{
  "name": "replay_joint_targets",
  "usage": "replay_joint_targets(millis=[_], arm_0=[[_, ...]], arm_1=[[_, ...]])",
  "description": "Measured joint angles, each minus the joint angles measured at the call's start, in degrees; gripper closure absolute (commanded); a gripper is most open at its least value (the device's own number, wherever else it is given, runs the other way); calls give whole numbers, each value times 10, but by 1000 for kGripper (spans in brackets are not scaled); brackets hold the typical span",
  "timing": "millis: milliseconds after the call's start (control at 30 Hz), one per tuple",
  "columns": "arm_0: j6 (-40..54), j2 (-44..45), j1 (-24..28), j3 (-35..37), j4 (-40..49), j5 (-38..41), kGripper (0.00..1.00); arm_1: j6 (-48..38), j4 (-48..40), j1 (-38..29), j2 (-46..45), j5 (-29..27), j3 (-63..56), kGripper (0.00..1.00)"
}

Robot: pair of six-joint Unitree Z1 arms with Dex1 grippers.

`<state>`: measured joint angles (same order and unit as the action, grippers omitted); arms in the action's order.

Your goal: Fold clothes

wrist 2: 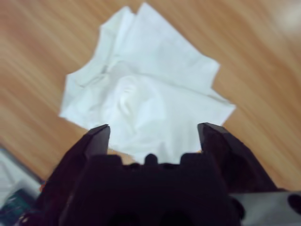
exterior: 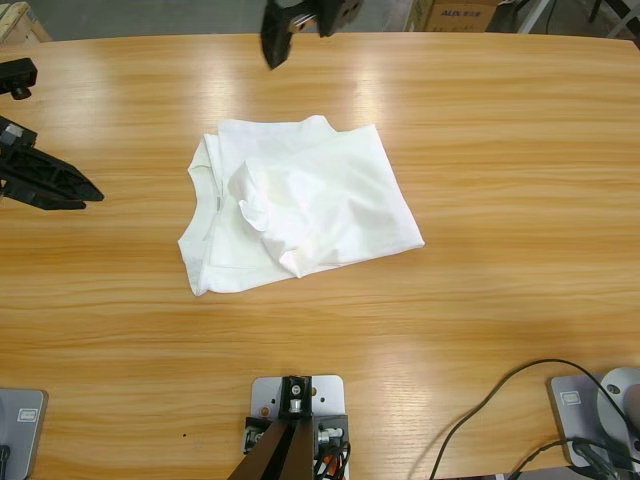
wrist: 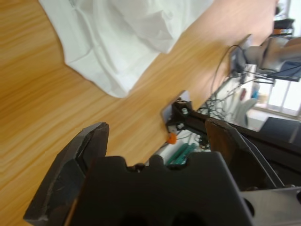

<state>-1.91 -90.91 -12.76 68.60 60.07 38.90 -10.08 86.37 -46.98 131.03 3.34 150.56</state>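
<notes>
Checking end effectors first, then outward.
Left end effector (wrist: 155,141): jaws spread apart, nothing between them; raised over bare wood, shirt corner ahead of it, no contact.
Right end effector (wrist 2: 153,136): jaws parted, empty; held above the shirt looking down on it, clear of the cloth.
High view: black end effector (exterior: 55,182) at left edge, well apart from the shirt; another (exterior: 300,25) at far edge, near middle, raised.
T-shirt (exterior: 300,205): mid-surface, slightly left of centre; bundled into a rough rectangle, several layers stacked.
Surface (exterior: 500,150): wooden, bare around the shirt.
Progress: judging mostly done. Sides look folded in, footprint compact.
Left to do: top layer rumpled, crumpled ridge (exterior: 262,205) across the middle, near edge uneven. Probably one smoothing or final fold.
Containers: none seen; shirt lies straight on the wood.
</notes>
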Motion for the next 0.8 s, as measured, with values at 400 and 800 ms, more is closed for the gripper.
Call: replay_joint_targets(millis=[400, 800], arm_0=[[0, 6, -7, -9, 0, -29, 197], [0, 6, -7, -10, 0, -29, 197]], arm_1=[[-59, 0, -67, 113, 83, 0, 275], [-61, 0, -72, 177, 84, 0, 276]])
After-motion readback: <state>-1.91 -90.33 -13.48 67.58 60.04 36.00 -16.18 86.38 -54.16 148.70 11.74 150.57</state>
